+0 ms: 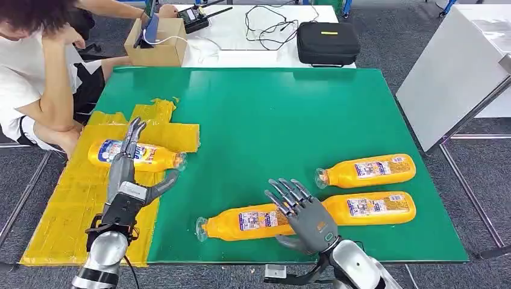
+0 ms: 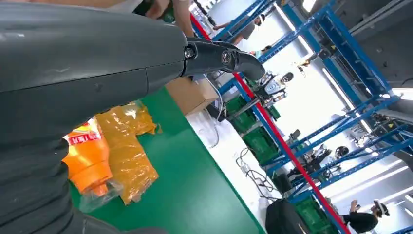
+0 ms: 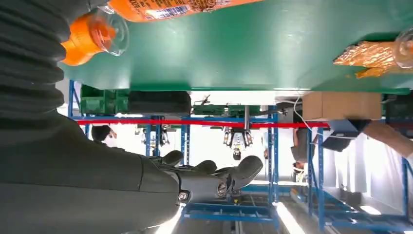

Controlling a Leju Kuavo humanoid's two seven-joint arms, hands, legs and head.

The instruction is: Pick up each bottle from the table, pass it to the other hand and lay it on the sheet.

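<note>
An orange bottle (image 1: 135, 155) with a blue label lies on the yellow sheet (image 1: 72, 198) at the table's left. My left hand (image 1: 129, 180) is open, its fingers stretched across that bottle and its thumb spread toward the neck. The left wrist view shows the bottle's neck (image 2: 87, 161) on the sheet (image 2: 126, 146) beside my left hand (image 2: 97, 73). Three more orange bottles lie on the green table (image 1: 271, 108): one near the front edge (image 1: 241, 221), two at the right (image 1: 367, 170) (image 1: 370, 208). My right hand (image 1: 301, 214) hovers open, fingers spread, over the front bottle (image 3: 146, 9).
A person (image 1: 36, 78) sits at the table's left edge, close to the sheet. Behind the green table, a white table holds a cardboard box (image 1: 156, 42), cables (image 1: 265, 21) and a black case (image 1: 328, 43). Another white table (image 1: 452, 72) stands at the right.
</note>
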